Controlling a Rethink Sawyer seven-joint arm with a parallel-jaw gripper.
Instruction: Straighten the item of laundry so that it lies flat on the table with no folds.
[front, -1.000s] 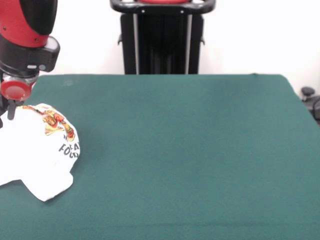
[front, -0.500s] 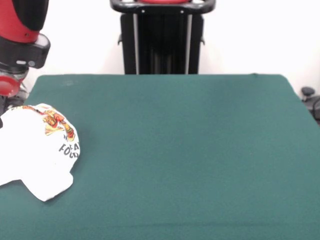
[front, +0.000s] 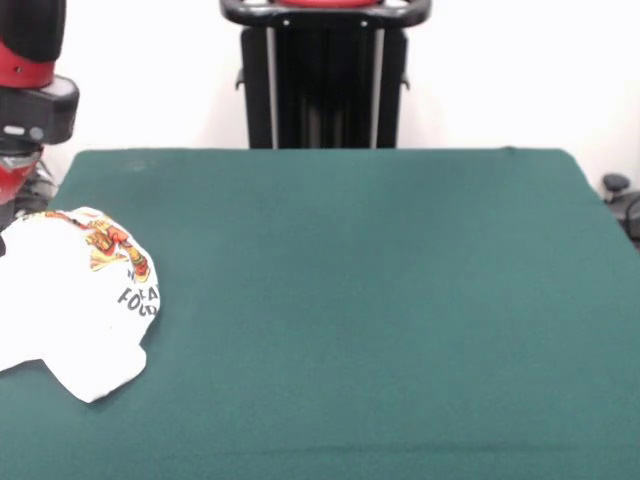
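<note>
Plain white wall (front: 500, 70) across the far side, evenly and brightly lit, a black upright stand (front: 325, 80) against it at centre, small dark knobbed objects (front: 622, 200) at the right edge, hard to identify

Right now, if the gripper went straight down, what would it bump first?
Probably the item of laundry, near its far edge. The gripper may hang just behind it and meet the table instead; depth is unclear.

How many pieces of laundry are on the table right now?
1. The item of laundry lies crumpled at the left edge of the table, partly cut off by the frame, so more there could be hidden.
</note>
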